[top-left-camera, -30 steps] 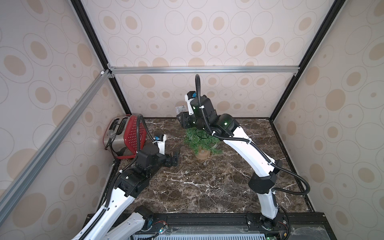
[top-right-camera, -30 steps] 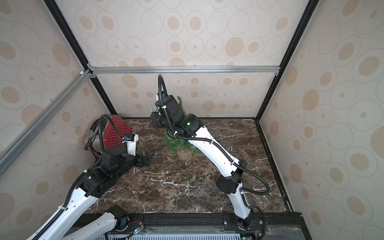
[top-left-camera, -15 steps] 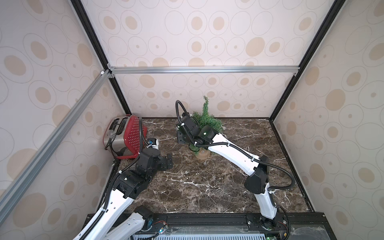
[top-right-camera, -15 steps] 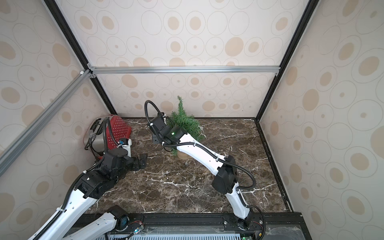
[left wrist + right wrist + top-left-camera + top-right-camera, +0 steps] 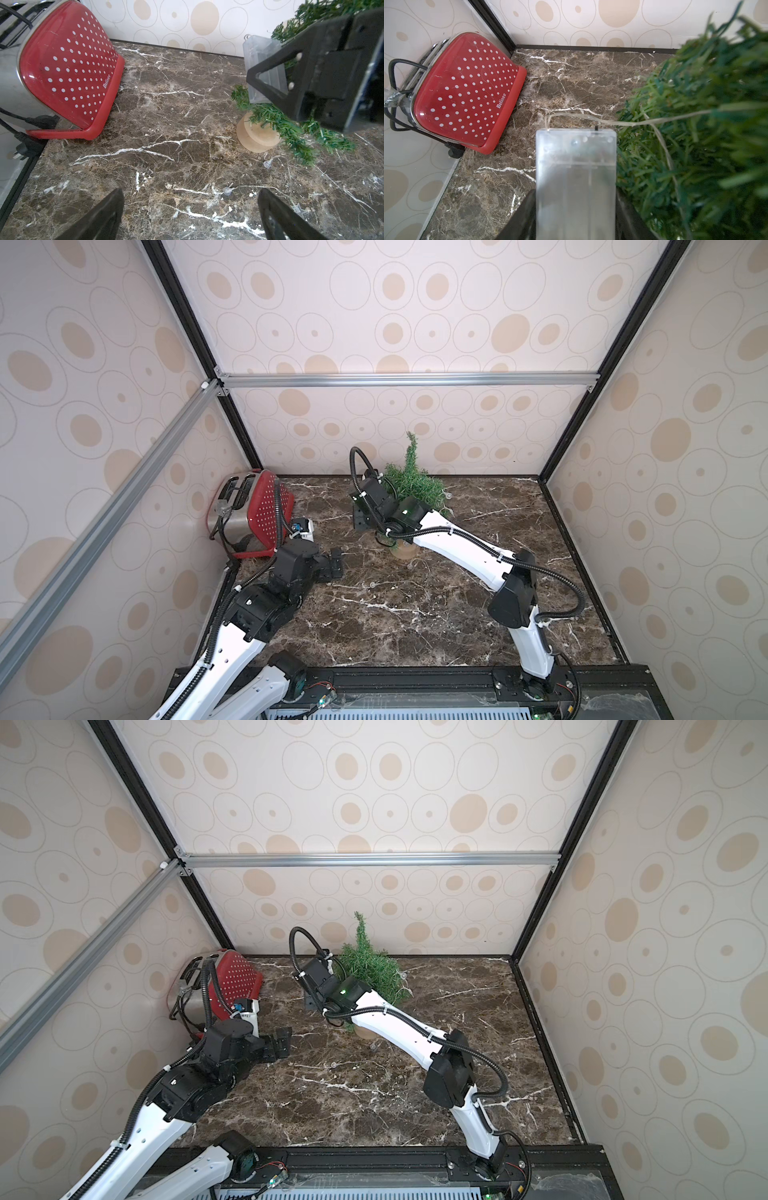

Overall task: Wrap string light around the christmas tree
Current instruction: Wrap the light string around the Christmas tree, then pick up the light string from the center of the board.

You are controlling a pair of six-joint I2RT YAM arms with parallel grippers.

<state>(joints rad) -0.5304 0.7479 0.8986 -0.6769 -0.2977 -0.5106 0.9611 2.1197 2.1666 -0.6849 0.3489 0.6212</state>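
My R hand (image 5: 359,512) has come down from over the christmas tree (image 5: 409,485) to its toaster (image 5: 253,510) side, pinching the clear battery box (image 5: 575,176). So the string light (image 5: 591,117) now runs from box into branches; I think one loop is about done. Some bulbs (image 5: 227,190) lie on the counter (image 5: 415,614) near the base. L hand (image 5: 190,207) is spread wide, holding nothing. Counter is dark marble, w/ dotted walls (image 5: 395,323) all round.

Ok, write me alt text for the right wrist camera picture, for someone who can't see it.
A clear battery box dominates the foreground, gripped between two dark jaws above a brown marble tabletop. A thin wire leaves its far end and runs into the green christmas tree beside it; a red, white-dotted toaster stands in the far corner.
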